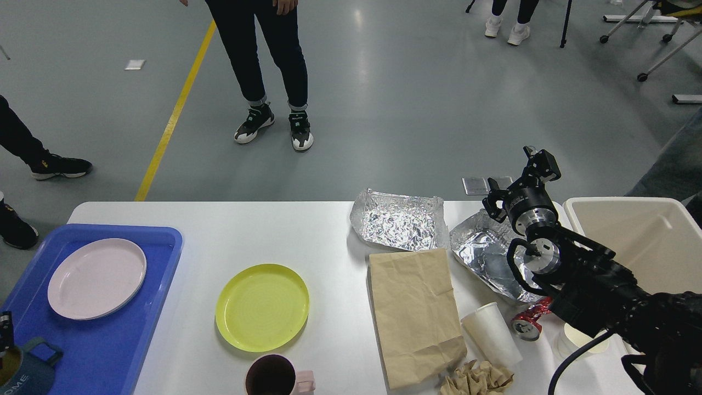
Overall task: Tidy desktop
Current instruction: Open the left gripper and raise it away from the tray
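Note:
The white desktop (263,225) carries a yellow plate (262,307), a pink mug (274,377), a flat brown paper bag (414,315), two crumpled foil sheets (399,219) (482,252), a tipped white paper cup (491,333), a crushed red can (527,322) and a crumpled paper wad (476,379). My right gripper (516,176) hangs open and empty above the right foil sheet at the far edge. My left gripper (4,328) only shows as a sliver at the bottom-left edge, on a blue mug (24,376) above the blue tray (142,307).
A pink plate (97,278) lies in the blue tray. A beige bin (620,204) stands at the table's right end. A white round container (570,344) sits partly under my right arm. People stand on the floor beyond the table.

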`<state>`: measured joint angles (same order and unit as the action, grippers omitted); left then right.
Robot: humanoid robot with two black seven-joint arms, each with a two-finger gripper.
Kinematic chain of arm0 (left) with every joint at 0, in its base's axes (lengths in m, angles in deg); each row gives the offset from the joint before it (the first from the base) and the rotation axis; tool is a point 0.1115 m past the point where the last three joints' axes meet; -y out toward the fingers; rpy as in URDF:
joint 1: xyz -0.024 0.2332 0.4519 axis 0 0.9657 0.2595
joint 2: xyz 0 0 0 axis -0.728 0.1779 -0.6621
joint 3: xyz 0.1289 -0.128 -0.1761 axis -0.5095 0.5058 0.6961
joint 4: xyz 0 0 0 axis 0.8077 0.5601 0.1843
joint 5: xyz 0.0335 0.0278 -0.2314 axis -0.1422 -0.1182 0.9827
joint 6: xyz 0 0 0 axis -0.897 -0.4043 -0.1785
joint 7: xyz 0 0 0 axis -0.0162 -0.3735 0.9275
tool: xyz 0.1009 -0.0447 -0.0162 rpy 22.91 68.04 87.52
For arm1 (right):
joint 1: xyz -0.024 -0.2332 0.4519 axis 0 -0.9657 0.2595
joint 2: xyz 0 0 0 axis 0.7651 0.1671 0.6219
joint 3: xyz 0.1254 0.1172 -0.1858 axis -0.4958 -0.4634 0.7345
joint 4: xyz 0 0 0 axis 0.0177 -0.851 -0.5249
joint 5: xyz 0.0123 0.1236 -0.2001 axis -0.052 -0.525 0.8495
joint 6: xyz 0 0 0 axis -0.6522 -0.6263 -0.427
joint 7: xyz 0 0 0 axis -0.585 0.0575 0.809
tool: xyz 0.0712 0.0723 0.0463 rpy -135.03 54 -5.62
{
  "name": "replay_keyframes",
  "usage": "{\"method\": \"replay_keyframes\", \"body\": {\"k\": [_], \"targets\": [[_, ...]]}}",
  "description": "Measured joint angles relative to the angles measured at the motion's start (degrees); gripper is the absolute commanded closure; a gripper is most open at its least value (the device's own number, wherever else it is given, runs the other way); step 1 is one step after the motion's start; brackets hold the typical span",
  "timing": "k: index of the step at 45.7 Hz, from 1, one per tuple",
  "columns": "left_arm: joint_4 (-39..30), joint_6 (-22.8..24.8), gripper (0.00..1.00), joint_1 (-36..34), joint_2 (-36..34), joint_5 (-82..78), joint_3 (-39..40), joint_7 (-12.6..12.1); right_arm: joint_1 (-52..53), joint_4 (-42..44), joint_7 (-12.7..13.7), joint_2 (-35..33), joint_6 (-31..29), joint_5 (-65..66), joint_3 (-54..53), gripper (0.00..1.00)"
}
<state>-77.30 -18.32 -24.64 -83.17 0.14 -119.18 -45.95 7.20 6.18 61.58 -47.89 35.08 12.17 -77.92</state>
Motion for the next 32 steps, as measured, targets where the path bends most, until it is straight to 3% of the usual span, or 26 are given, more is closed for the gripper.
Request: {"method": "replay_keyframes", "body": {"k": [18, 32], "targets": [[-0.04, 0.0, 0.08, -10.28, 1.19, -0.21, -5.42, 0.12, 0.0, 0.01, 0.0, 0.02, 0.0, 0.0, 0.0, 0.0], [-0.99, 0.0, 0.07, -23.02, 15.86, -0.21, -7.02, 0.83, 0.0, 0.0, 0.0, 0.02, 0.0, 0.0, -0.01, 0.0]]}}
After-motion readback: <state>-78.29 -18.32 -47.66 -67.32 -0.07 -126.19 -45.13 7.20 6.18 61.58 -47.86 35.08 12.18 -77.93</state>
